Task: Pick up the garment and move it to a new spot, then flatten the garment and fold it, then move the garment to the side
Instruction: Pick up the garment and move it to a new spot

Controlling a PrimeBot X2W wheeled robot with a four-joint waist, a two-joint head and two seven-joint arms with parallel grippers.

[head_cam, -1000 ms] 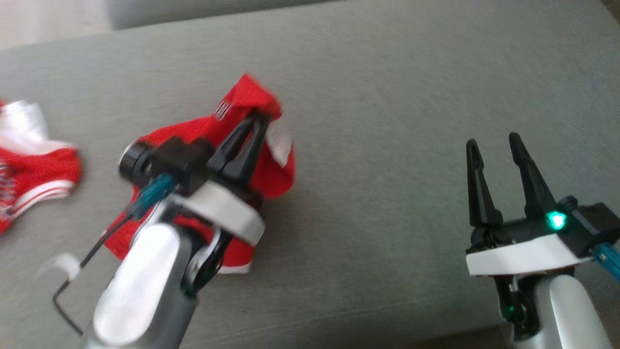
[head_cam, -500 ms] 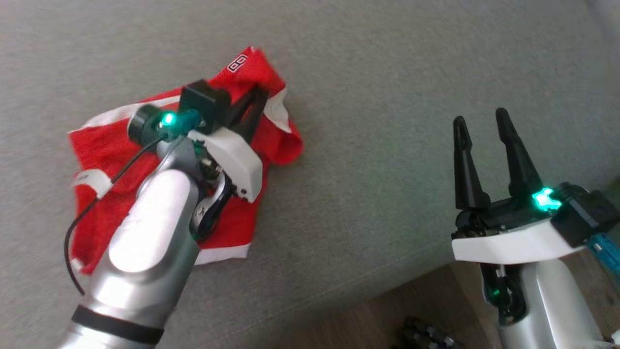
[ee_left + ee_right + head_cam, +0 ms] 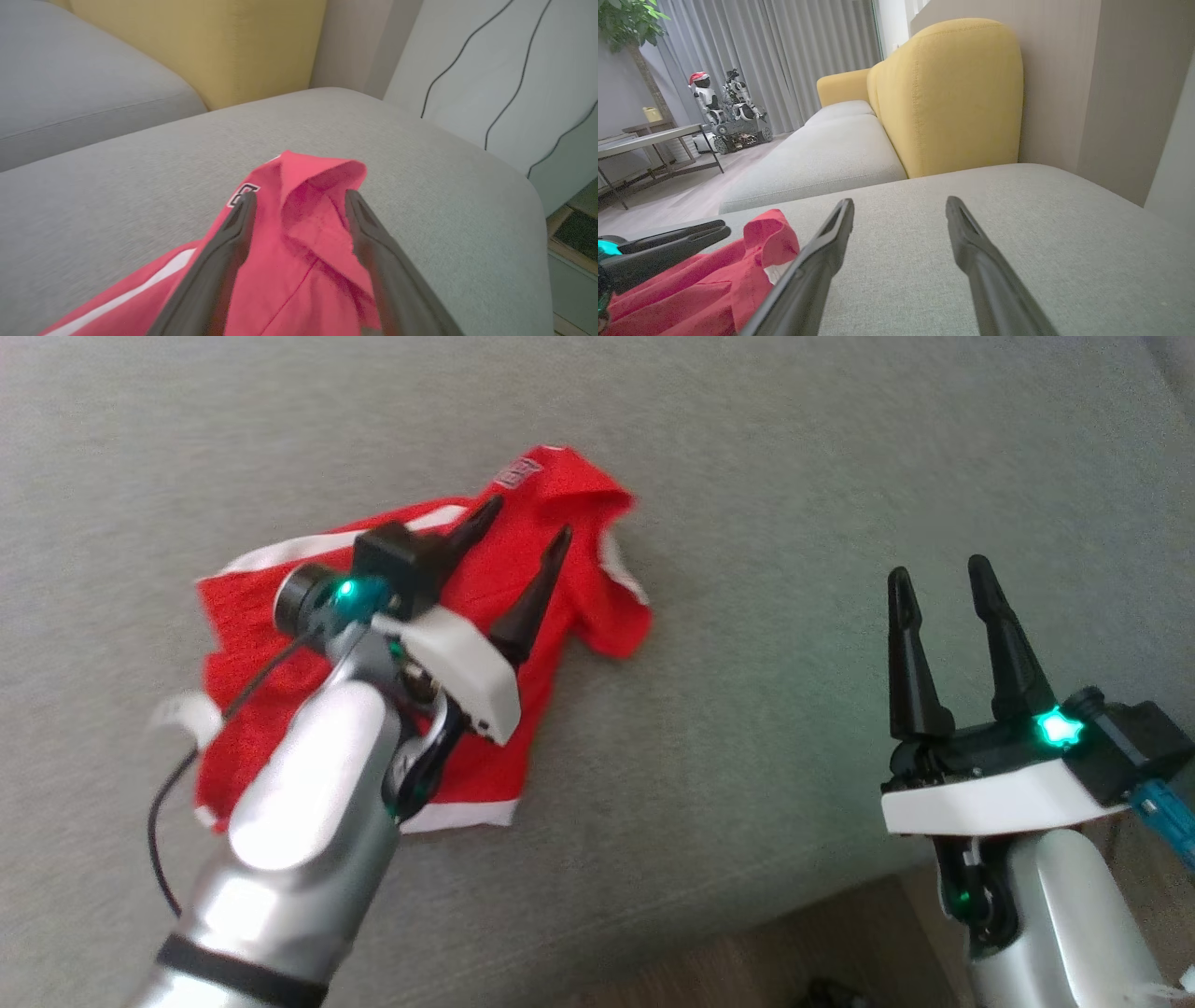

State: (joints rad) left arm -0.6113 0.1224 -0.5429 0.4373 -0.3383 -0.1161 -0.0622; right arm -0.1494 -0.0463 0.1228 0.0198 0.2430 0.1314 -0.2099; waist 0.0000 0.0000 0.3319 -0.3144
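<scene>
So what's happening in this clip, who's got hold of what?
Nothing is gripped at this moment. A red garment with white trim lies rumpled on a grey sofa cushion, not yet flattened or folded. The left gripper is over it with its jaws open, one finger on each side of a raised fold at the garment's far end. The right gripper is also open and empty, off to the right over bare cushion, apart from the cloth.

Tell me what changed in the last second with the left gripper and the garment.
The left gripper opened, letting go of the red cloth garment with white trim, which now lies rumpled on the grey fabric cushion. The right gripper stayed open and empty.
</scene>
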